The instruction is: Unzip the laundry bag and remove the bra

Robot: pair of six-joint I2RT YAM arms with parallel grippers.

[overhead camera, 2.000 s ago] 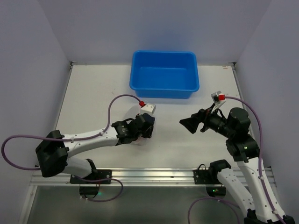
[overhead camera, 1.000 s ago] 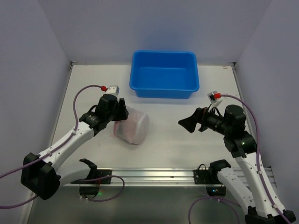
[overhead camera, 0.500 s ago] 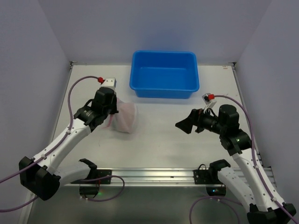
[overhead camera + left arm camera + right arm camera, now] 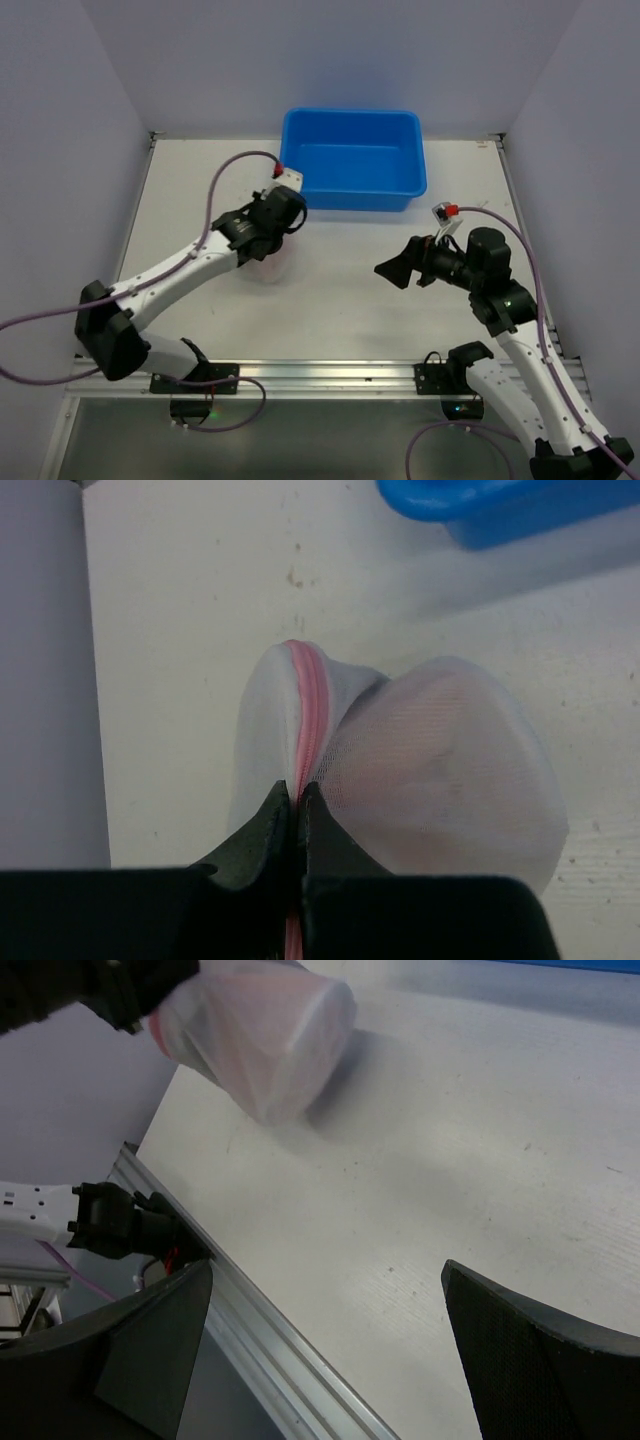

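Task thing: the small drum-shaped white mesh laundry bag with pink trim is held up by the left gripper over the left half of the white counter, about midway between the near and far edges, just nearer than the tub's near left corner.
Bag's pose: it is hanging on its side, one round face turning toward the right edge of the counter; seen from above, it is mostly hiding under the left wrist.
Bag's contents: a pale pink mass is showing through the mesh; its shape cannot be made out.
Zipper: the pink zipper strip is running over the bag's rim and down between the left jaws; the slider cannot be seen.
Left gripper: its jaws are pressing together and pinching the pink zipper strip at the bag's edge.
Right gripper: its jaws are spreading wide and holding nothing; it is hovering over the right half of the counter, well apart from the bag and pointing toward it.
Tub: the blue rectangular plastic tub is standing at the middle of the far edge, apart from the bag.
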